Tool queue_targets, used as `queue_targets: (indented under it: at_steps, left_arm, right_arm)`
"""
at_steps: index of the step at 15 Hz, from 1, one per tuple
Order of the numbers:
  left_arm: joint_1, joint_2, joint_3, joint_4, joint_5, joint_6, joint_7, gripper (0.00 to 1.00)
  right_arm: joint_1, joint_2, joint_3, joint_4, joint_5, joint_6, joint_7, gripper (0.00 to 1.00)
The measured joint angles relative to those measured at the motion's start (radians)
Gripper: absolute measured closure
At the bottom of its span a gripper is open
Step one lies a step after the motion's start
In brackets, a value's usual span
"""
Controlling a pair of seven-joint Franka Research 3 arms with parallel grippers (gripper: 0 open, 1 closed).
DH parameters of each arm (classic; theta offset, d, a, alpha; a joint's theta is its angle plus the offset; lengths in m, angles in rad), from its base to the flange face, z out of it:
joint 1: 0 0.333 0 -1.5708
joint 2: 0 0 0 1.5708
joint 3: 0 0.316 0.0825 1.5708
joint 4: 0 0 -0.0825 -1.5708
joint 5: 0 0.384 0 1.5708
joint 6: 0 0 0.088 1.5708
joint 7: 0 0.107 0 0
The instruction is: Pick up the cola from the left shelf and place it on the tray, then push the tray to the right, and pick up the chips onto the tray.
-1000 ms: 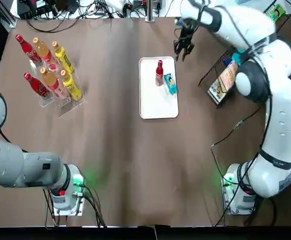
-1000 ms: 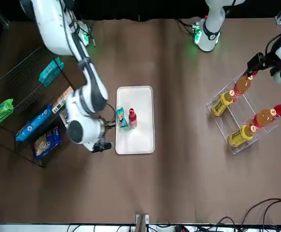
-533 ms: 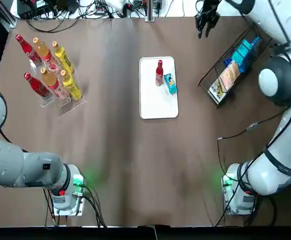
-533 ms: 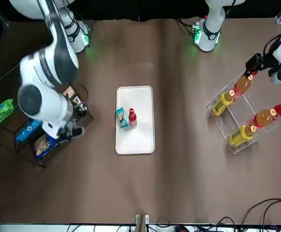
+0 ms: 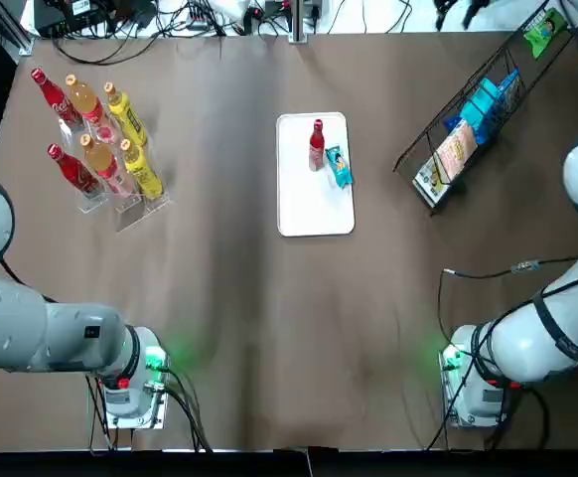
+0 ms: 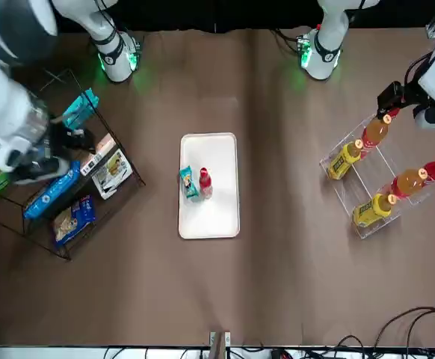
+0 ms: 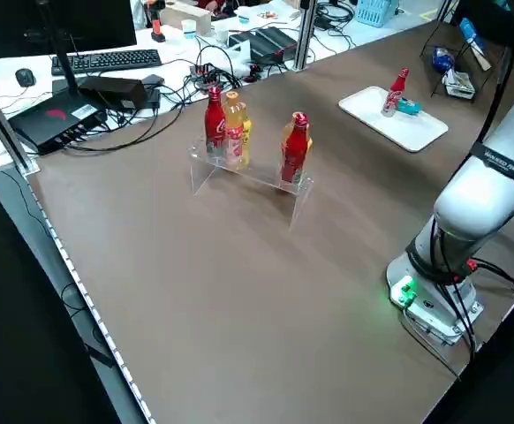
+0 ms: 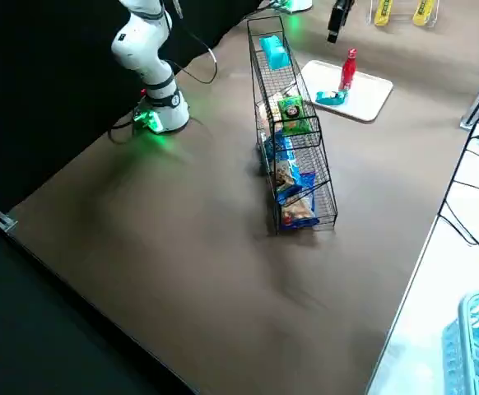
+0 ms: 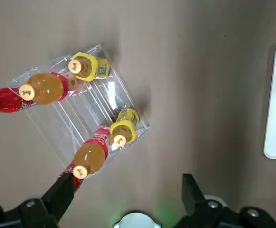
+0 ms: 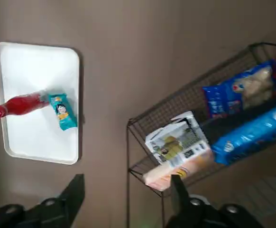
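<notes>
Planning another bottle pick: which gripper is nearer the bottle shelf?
Left. The left gripper hovers by the shelf; the right gripper is far off, on the other side of the tray.

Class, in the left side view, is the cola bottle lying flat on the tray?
No, the cola bottle stands upright on the tray, beside the chips packet.

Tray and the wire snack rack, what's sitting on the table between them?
Nothing; the top view shows bare brown table between the white tray and wire rack.
</notes>
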Motion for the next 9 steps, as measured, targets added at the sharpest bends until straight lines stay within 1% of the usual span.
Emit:
queue_targets:
  at_steps: [2,4,5,7,9]
  left_arm:
    - [0.000,0.000,0.000,0.000,0.000,0.000,0.000,0.00]
    - [0.000,0.000,-0.001,0.000,0.000,0.000,0.001,0.00]
    - [-0.001,0.000,-0.003,0.000,0.000,0.000,0.001,0.00]
    - [-0.001,0.000,-0.006,0.000,0.000,0.000,0.001,0.00]
    - [-0.001,0.000,-0.006,0.000,0.000,0.000,0.001,0.00]
  right_arm:
    - [-0.049,-0.039,-0.001,-0.022,-0.004,0.000,-0.005,0.08]
    - [-0.092,-0.072,-0.001,-0.043,-0.007,0.000,-0.011,0.06]
    - [-0.110,-0.086,-0.001,-0.051,-0.007,0.001,-0.014,0.01]
    - [-0.122,-0.107,-0.001,-0.065,-0.007,0.005,-0.016,0.00]
    - [-0.121,-0.126,0.005,-0.093,-0.009,0.033,-0.016,0.00]
